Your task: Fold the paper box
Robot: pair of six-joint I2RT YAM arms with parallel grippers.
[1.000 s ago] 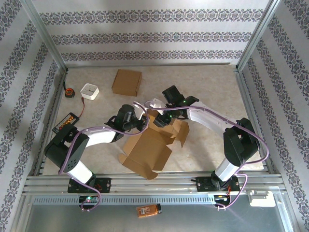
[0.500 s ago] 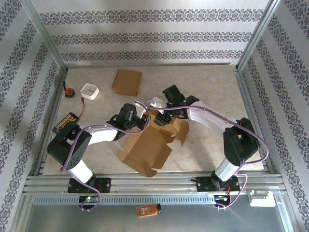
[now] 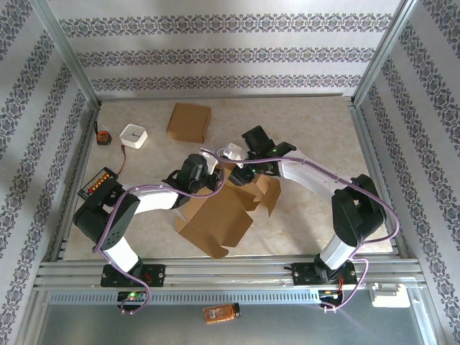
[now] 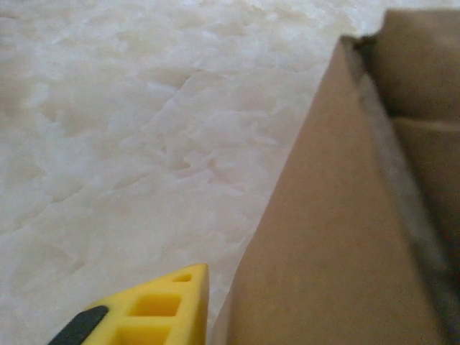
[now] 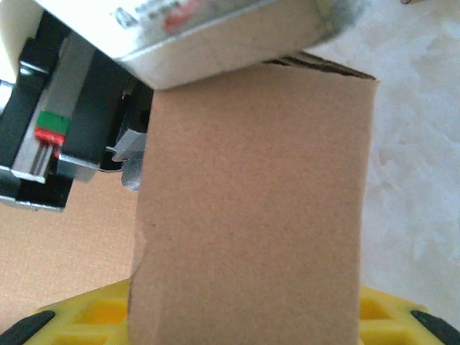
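Paper box point(image 3: 219, 215), a brown cardboard shell with its flaps loose, lies half-formed in the middle of the worktop point(image 3: 316, 129), just beyond the two arm bases. You see both arms bent in over its far end.

The left gripper point(image 3: 213, 180) is at the box's far left corner. From its wrist, one yellow finger point(image 4: 147, 309) shows at the bottom edge, just beside the box's outer wall. Whether the fingers are wide or narrow you cannot tell.

The right gripper point(image 3: 243, 175) comes in from the far right onto the same end of the box. From its wrist, a cardboard flap point(image 5: 251, 208) stands across the gap between the two yellow fingers point(image 5: 72, 320), which sit apart, one on either side of it. Whether they actually pinch the flap you cannot tell.

Farther back, left of centre, a second cardboard box point(image 3: 189, 122) lies closed and flat, well apart from the work. A small white box point(image 3: 134, 136) and a tape measure point(image 3: 103, 136) sit near the far left corner. A black device with orange keys point(image 3: 97, 184) rests along the left edge of the worktop.
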